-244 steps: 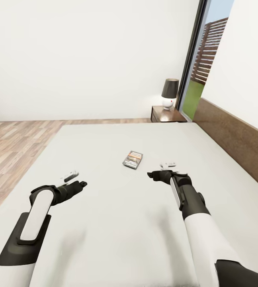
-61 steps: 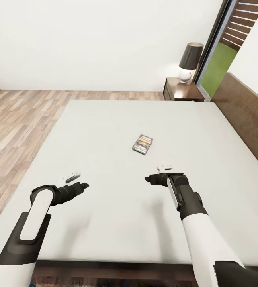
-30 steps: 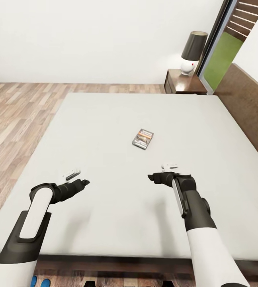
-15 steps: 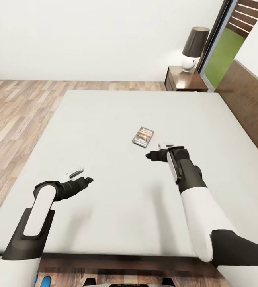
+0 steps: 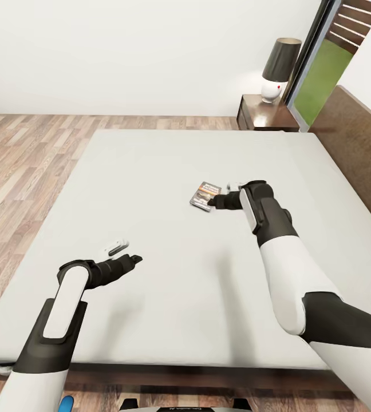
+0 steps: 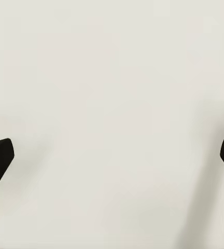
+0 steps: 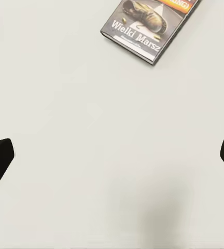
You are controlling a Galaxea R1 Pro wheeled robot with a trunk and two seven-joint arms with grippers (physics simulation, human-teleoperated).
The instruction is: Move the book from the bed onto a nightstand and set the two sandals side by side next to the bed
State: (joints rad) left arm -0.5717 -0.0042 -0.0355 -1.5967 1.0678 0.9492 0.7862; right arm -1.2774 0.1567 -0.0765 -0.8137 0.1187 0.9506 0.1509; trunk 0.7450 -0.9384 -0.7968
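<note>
Blue sandal [image 5: 66, 404] on floor at bed [image 5: 151, 297] foot. Left gripper [image 5: 137, 259] over mattress, fingers spread wide, empty. Right gripper [image 5: 211, 200] spread wide, empty, beside book [image 5: 205, 196] flat mid-mattress. Nightstand [image 5: 265, 117] with lamp [image 5: 279, 68] beyond.

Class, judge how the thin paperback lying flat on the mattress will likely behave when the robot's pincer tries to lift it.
The book looks thin and small, so it is probably light. It lies flat on the bed, leaving little edge to grip; it may slide rather than lift. Held by one edge, its covers would likely bend.
</note>
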